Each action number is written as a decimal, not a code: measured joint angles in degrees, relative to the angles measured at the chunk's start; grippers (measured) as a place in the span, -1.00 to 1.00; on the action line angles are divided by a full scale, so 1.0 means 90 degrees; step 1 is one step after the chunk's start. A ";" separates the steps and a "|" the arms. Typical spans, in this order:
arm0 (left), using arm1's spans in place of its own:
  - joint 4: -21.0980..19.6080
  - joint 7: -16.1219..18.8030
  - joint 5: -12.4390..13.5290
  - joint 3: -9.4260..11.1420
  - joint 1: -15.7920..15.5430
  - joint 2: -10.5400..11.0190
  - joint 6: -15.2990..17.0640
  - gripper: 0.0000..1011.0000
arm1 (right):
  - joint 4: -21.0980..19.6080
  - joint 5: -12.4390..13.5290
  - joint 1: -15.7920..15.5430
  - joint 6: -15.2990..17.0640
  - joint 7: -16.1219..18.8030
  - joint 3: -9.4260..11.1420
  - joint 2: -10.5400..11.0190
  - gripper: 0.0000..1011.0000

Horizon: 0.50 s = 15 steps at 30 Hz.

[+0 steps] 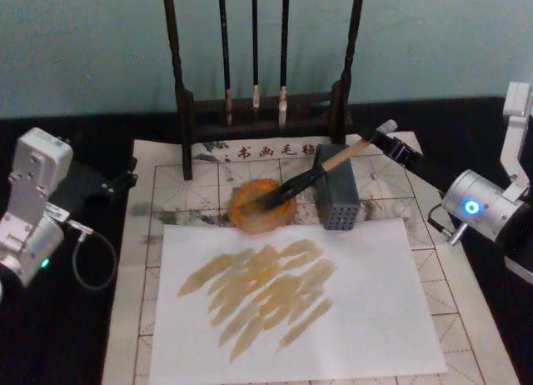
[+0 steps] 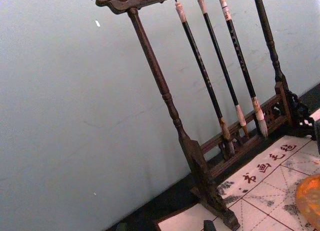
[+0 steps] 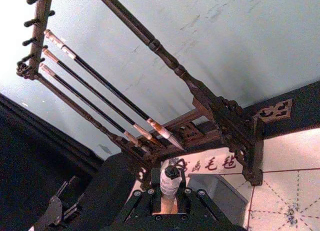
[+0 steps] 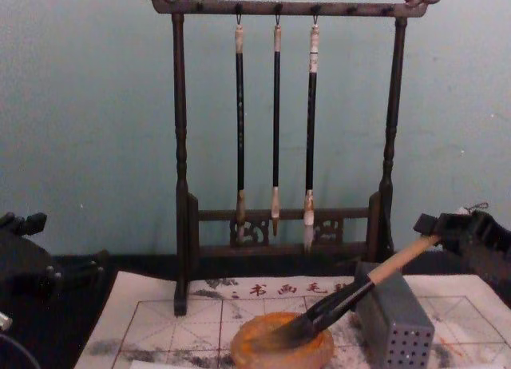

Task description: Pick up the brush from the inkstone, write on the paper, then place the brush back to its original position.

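One white sheet point(image 1: 366, 318), streaked with tan strokes, lies nearest me on one gridded paper point(image 1: 433, 260). Beyond it, one brush point(image 1: 312, 175) rests bristles-down in the one inkstone point(image 1: 236, 206), handle propped on one grey block point(image 1: 337, 197) right of the inkstone. My right pincer point(image 1: 381, 141) is clamped on its end. I judge this the put-back step: next, let go and back away cleanly. My left pincer point(image 1: 117, 183) idles far left of the inkstone. Behind it, one rack point(image 1: 179, 93) holds three thin brushes point(image 1: 255, 43).

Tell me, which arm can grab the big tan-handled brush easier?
Right. The right gripper is at the handle end of the thick tan wooden brush; the left gripper is far away from it.
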 joint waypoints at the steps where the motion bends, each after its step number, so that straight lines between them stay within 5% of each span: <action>1: 0.0000 0.0000 0.0000 0.0000 0.0000 0.0000 0.0000 0.98 | 0.0001 0.0000 0.0000 0.0000 0.0000 -0.0001 0.0000 -0.64; 15: 0.0000 0.0000 0.0000 0.0000 0.0000 0.0000 0.0000 0.98 | 0.0012 -0.0002 0.0013 0.0000 0.0008 -0.0010 -0.0005 -0.64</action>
